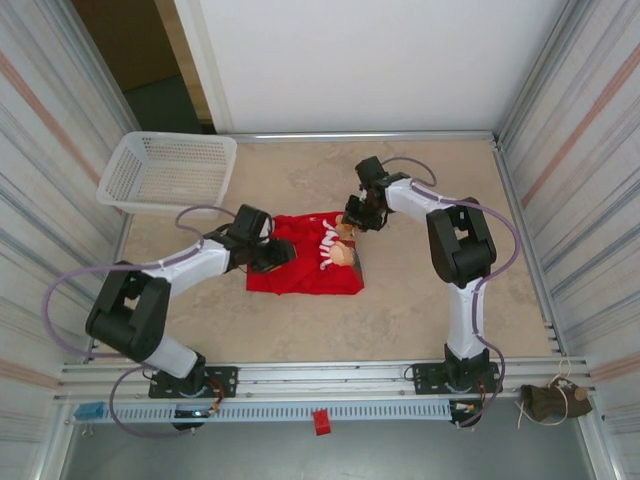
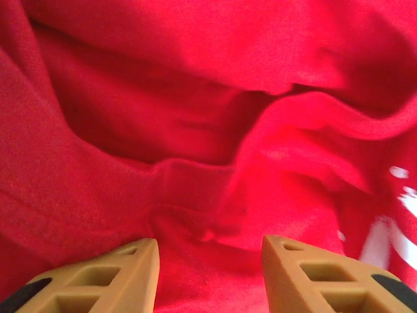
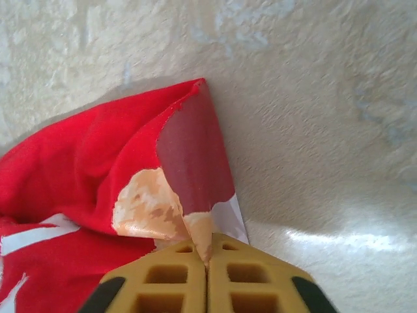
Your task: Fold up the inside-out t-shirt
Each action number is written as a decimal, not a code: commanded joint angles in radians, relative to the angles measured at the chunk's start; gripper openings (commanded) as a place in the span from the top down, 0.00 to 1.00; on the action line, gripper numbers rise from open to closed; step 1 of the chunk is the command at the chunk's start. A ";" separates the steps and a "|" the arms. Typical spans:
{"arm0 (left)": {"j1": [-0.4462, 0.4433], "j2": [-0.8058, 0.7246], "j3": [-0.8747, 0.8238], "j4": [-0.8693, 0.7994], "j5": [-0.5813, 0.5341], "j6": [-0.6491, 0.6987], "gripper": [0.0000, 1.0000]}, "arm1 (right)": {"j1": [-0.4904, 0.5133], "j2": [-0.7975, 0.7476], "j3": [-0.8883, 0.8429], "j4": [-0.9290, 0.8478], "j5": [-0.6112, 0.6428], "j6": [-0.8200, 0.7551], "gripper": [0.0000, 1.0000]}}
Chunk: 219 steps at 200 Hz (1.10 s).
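The inside-out t-shirt (image 1: 300, 272) lies crumpled in the middle of the table, bright red with white lettering and a tan print at its right side. My left gripper (image 1: 276, 254) hovers over the shirt's left part. In the left wrist view its tan fingers (image 2: 210, 251) stand apart, with rumpled red cloth (image 2: 195, 98) close beneath and nothing pinched. My right gripper (image 1: 352, 222) is at the shirt's upper right edge. In the right wrist view the gripper (image 3: 207, 251) is shut on a thin fold of the printed fabric (image 3: 189, 163), which rises from the table there.
A white mesh basket (image 1: 168, 172) stands at the back left corner. Beige tabletop (image 1: 430, 300) lies bare to the right of and in front of the shirt. Ribbed walls close in both sides. A small red item (image 1: 321, 421) sits on the front rail.
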 commanded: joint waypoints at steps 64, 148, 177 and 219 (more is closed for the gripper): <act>0.018 0.420 0.510 -0.133 -0.035 0.182 0.55 | -0.086 -0.530 -0.589 0.118 0.222 0.232 1.00; 0.026 0.767 1.253 -0.371 0.105 0.373 0.56 | 0.259 -1.090 -0.928 -0.033 0.442 0.563 0.46; 0.051 0.587 1.138 -0.354 0.115 0.384 0.55 | 0.145 -1.224 -0.840 -0.121 0.445 0.371 0.44; 0.044 0.261 0.664 -0.236 0.073 0.298 0.52 | -0.142 -0.983 -0.570 -0.084 0.213 -0.039 0.39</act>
